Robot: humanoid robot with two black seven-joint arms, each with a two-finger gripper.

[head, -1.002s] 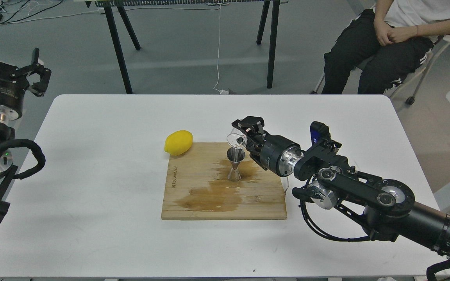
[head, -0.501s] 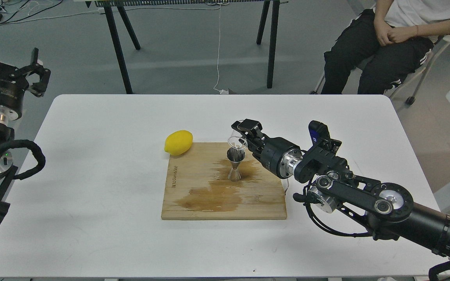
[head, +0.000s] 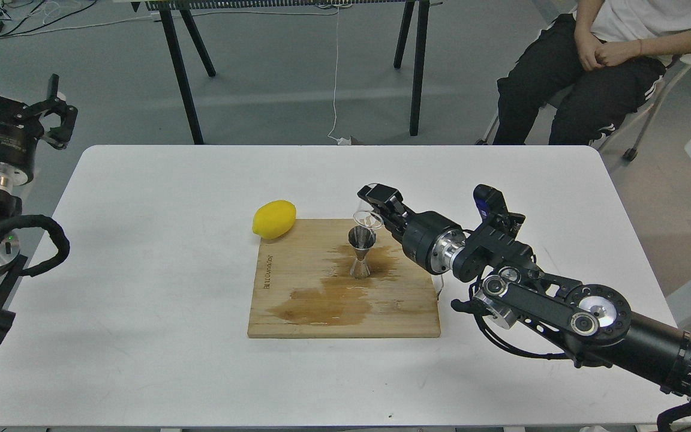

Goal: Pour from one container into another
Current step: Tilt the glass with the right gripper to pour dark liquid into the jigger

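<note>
Black and closed on the glass cup [head: 367, 219], the right gripper [head: 377, 211] holds it tilted just above the mouth of the steel jigger [head: 360, 252]. The jigger stands upright on a wooden board [head: 297, 312], amid dark wet stains. A lemon [head: 274, 219] lies at the board's far left corner on the white table [head: 141, 288]. The left gripper [head: 51, 114] hangs off the table's left edge, fingers spread apart.

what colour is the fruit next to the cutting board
Bright yellow: the lemon lies at the wooden board's far left corner, plain in the head view.
</note>
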